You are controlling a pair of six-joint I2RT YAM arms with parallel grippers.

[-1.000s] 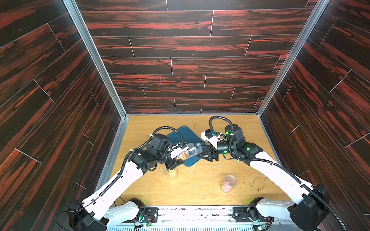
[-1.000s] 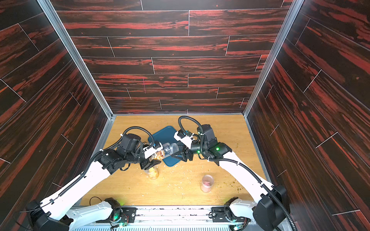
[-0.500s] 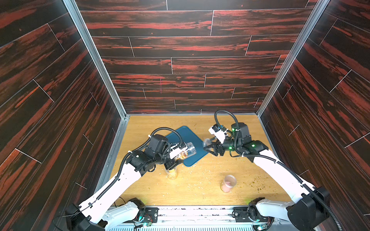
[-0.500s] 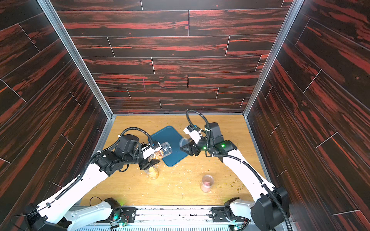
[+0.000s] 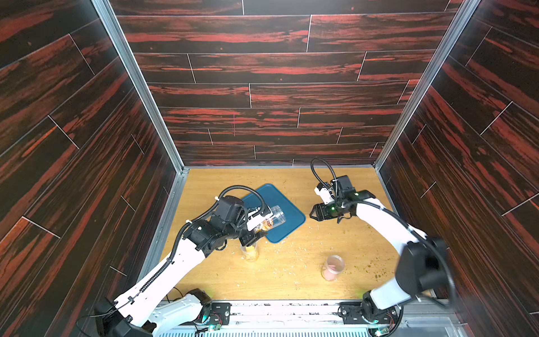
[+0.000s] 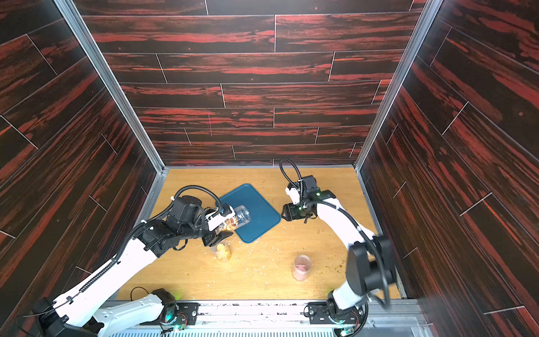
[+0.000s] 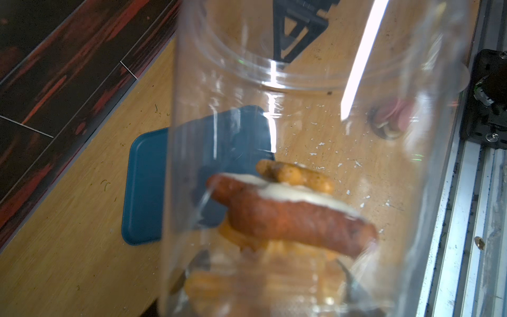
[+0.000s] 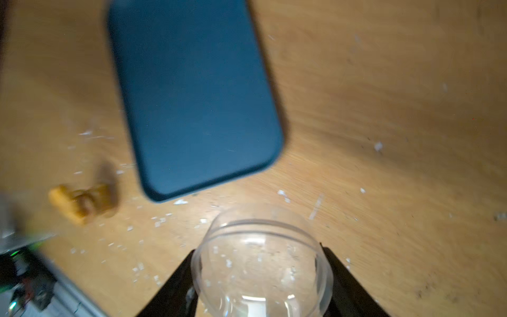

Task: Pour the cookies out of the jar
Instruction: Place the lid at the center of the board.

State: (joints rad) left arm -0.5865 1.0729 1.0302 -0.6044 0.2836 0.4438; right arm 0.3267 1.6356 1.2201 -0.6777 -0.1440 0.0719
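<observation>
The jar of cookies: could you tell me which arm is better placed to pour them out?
Left. The left jaws grip the open jar, tilted toward the tray, cookies inside; the right jaws hold only the clear lid.

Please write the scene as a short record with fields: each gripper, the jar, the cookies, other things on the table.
left gripper: shut on the clear jar, near its base
jar: lid off, tilted, mouth above the blue tray
cookies: inside the jar, none on the tray
right gripper: shut on the clear lid
table: also a jar with yellow pieces and a jar with pink pieces, both upright
</observation>
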